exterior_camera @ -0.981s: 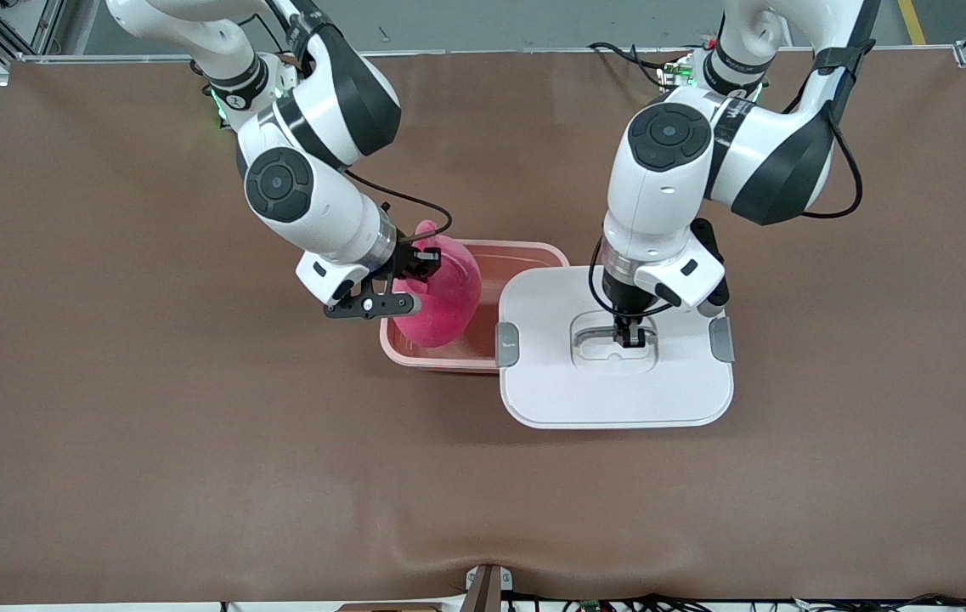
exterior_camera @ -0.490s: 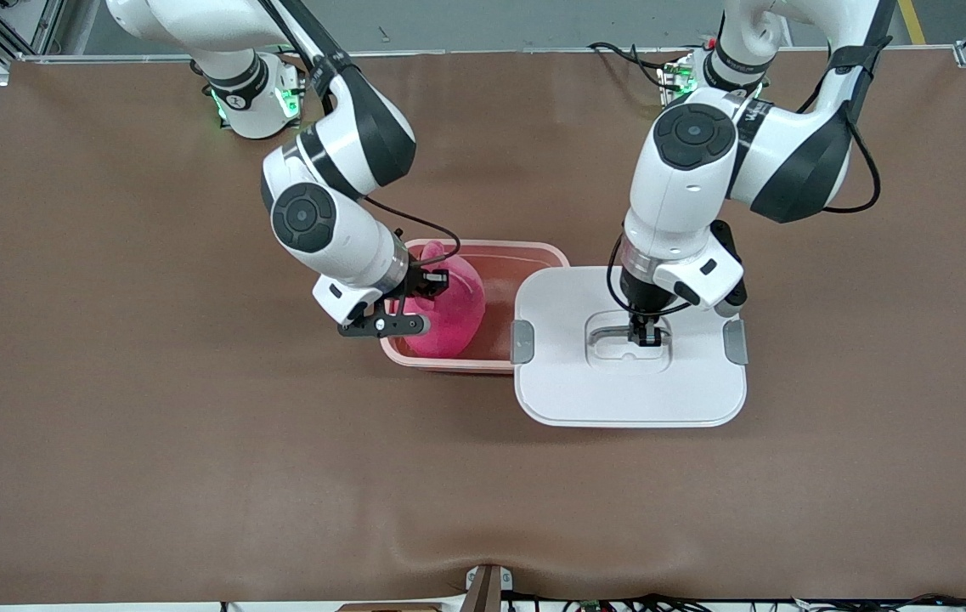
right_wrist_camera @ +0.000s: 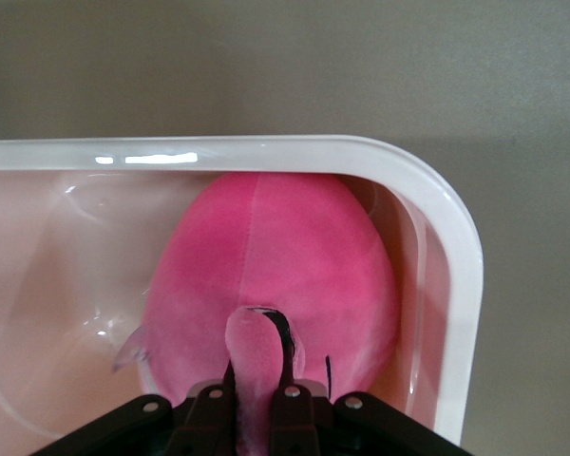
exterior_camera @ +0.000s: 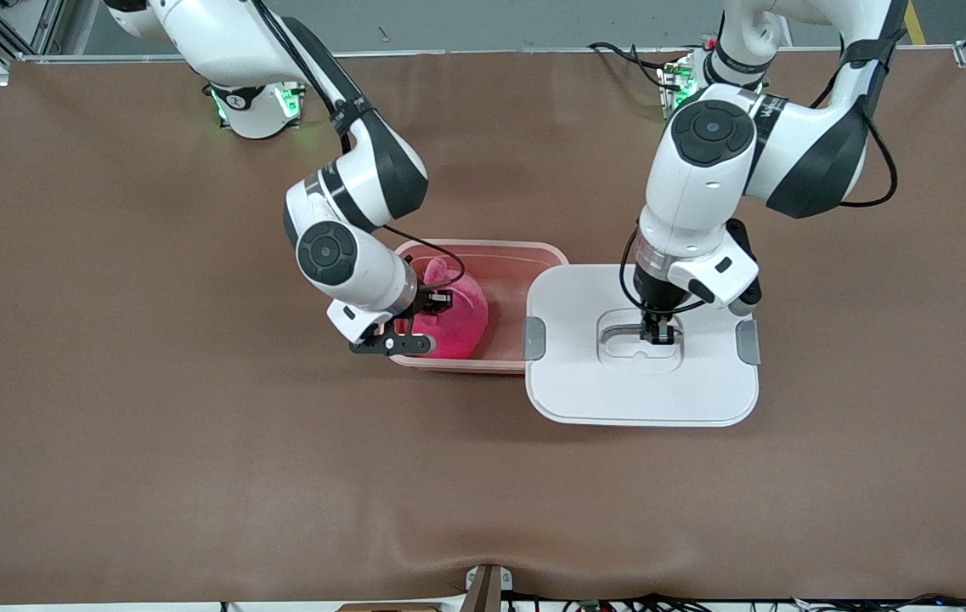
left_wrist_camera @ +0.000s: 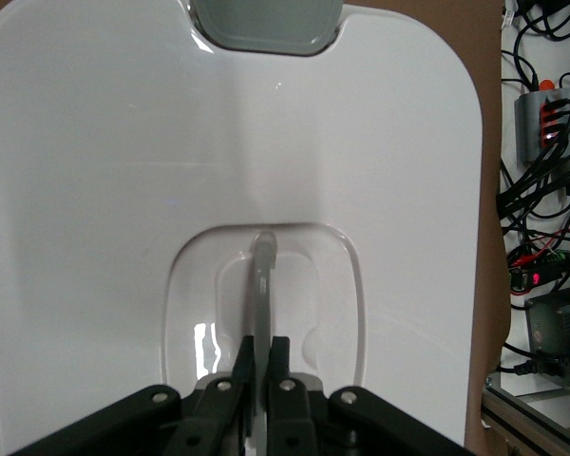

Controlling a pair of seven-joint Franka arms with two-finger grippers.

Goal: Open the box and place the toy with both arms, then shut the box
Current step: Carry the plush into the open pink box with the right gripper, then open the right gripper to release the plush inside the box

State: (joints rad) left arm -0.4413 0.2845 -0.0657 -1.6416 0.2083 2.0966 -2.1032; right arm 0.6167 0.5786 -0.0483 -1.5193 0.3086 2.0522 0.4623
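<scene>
The pink box base [exterior_camera: 525,248] stands open mid-table. The hot-pink plush toy [exterior_camera: 459,327] sits inside it at the end toward the right arm, its eyes hidden. My right gripper [exterior_camera: 436,299] is shut on a plush flap at the toy's top; in the right wrist view the flap [right_wrist_camera: 252,351] is pinched in the gripper [right_wrist_camera: 256,385], with the base's rim [right_wrist_camera: 456,256] around the toy [right_wrist_camera: 275,247]. My left gripper [exterior_camera: 659,334] is shut on the clear handle [left_wrist_camera: 262,275] of the white lid [exterior_camera: 584,391]. The lid hangs level in the air, above and beside the base toward the left arm's end, and its edge overlaps the base's end.
The lid's two grey clips [exterior_camera: 534,337] [exterior_camera: 748,341] sit at its ends; one clip shows in the left wrist view [left_wrist_camera: 266,24]. The brown table cover [exterior_camera: 194,442] surrounds the box. Cables and electronics [left_wrist_camera: 546,190] lie past the table edge.
My right gripper has lowered the toy into the box base. My left gripper has carried the lid sideways toward the left arm's end, uncovering more of the base.
</scene>
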